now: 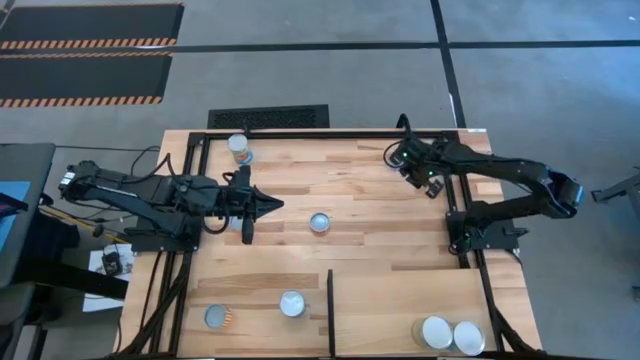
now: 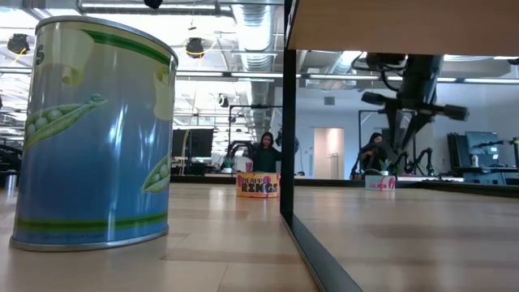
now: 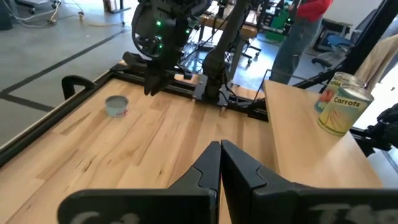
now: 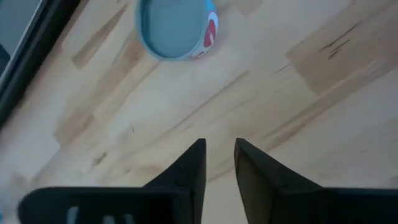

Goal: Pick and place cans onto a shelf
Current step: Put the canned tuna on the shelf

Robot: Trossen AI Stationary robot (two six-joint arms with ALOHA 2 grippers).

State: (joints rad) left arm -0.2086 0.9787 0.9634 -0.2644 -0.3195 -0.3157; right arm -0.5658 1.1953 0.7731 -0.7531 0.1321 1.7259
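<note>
The right gripper [image 4: 219,163] is hanging slightly parted, empty, above a flat blue-rimmed can [image 4: 177,26] near the table's far edge. The left gripper [image 3: 220,167] is resting clenched, holding nothing.

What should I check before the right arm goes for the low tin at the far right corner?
1. Right pincer empty: ok, nothing sits between its fingers.
2. Right pincer wide enough for the low tin: not ok, the fingers stand only slightly apart and the tin looks wider.
3. Right pincer over the tin: not ok, the tin lies ahead of the fingertips, untouched.
4. Left pincer out of the way: ok, shut, empty, on its own side of the table.
5. Room on the shelf: ok, only two cans stand there, at its near right end.
6. Tin's grip height: cannot tell.
</note>
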